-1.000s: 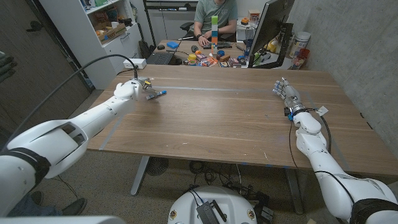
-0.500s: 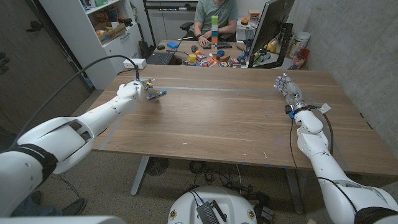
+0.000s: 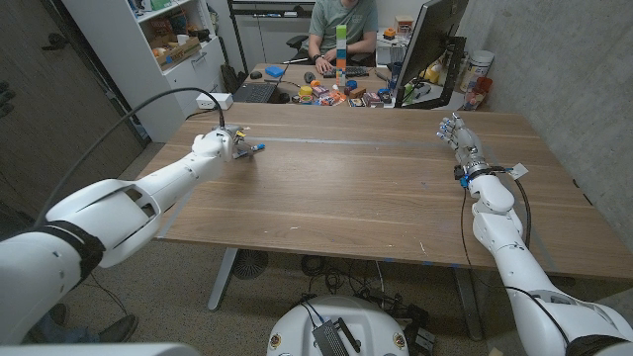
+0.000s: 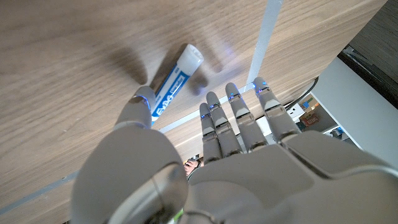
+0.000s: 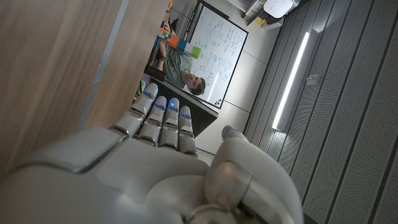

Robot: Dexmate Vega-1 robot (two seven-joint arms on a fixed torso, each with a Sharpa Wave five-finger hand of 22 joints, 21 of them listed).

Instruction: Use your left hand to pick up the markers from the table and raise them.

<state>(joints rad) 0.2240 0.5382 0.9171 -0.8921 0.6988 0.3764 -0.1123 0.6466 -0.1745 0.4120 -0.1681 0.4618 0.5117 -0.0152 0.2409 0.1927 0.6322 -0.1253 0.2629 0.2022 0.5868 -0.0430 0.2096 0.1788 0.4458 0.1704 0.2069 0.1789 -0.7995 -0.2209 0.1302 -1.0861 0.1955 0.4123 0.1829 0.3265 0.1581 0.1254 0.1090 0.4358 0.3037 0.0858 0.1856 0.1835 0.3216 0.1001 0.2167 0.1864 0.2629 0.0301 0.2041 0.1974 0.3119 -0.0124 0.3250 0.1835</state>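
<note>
Nearest the robot, the wooden table (image 3: 376, 213) spans the head view, with both arms entering from the lower corners. The right hand (image 3: 455, 135) stands upright above the table's right side, fingers together and straight, holding nothing; compared with a second ago it sits slightly higher and further back. The left hand (image 3: 226, 144) has moved a little to the right over the same interval and now reaches the marker (image 4: 171, 89). In the left wrist view the thumb tip touches the marker's barrel while the fingers (image 4: 239, 121) remain extended beside it, so the hand is spread and no grip is closed yet. This suggests the grasp is only beginning and the raise lies ahead. The marker lies flat on the table beside a pale tape line (image 4: 264, 38); it shows a white barrel, blue label and lettering. Only one marker is visible. Beyond, a person (image 3: 341, 25) sits at a cluttered desk.
</note>
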